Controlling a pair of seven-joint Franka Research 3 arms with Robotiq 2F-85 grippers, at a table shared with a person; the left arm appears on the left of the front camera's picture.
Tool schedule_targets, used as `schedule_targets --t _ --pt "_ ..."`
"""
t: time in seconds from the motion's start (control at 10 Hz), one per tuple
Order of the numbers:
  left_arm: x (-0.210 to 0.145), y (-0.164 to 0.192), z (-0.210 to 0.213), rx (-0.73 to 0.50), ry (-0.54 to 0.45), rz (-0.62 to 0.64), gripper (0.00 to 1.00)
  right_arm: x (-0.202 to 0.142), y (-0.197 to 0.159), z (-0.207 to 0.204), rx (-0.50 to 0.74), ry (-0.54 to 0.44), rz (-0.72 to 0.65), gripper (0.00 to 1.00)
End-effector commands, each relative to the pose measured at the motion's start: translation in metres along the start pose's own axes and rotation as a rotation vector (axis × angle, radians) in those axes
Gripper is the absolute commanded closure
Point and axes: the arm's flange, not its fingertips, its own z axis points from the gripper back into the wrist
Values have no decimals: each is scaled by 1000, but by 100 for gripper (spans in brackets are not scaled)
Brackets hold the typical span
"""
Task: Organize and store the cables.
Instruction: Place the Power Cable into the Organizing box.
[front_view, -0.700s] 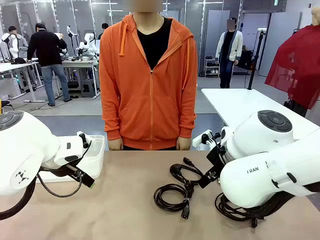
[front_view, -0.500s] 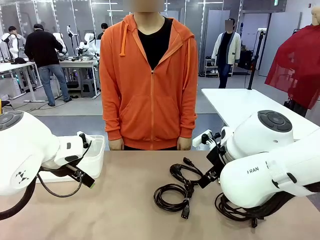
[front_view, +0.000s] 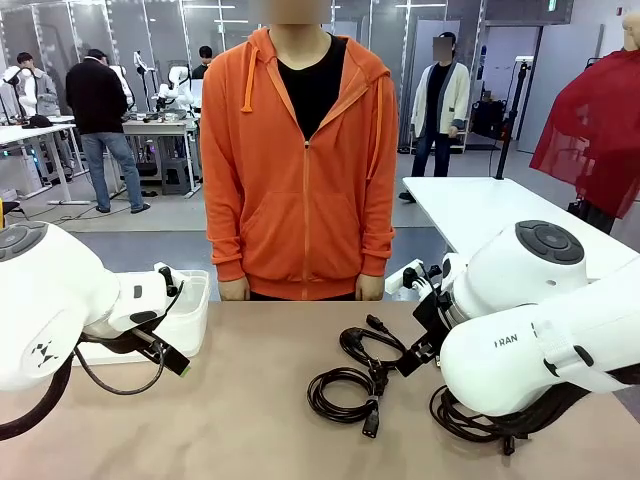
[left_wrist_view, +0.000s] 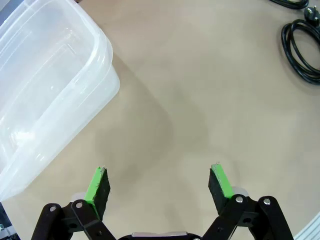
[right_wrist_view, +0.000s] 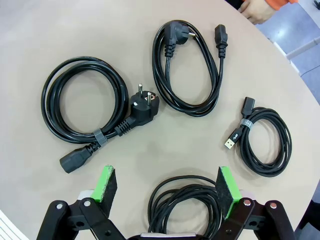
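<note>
Your cables (right_wrist_view: 144, 109) lie as four coils on the table (right_wrist_view: 30, 30) under the right gripper (right_wrist_view: 164, 174). The clear tub (left_wrist_view: 107, 60) beside the left gripper (left_wrist_view: 160, 172) shows a bare floor. Both claws gape wide, gripping nothing.

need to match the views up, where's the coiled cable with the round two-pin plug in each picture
front view: round-plug cable lies mid-table, the nearer of the two coils in the open.
left wrist view: probably the coil cut by the right edge near the top, round-plug cable; its plug is at the right edge near the top corner.
right wrist view: round-plug cable fills the left half, plug towards the middle.
shared landmark: the tan table under it.
</note>
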Motion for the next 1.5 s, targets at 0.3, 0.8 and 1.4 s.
schedule_targets --t 0.3,0.8,1.4 --pt "8 6 20 4 -2 -11 0 12 -9 18 25 -24 -15 0" --pt "-5 38 163 -59 -74 6 0 43 -69 135 104 -85 30 0" --pt "-74 104 294 -87 -231 70 0 -21 -158 262 182 -167 32 0"
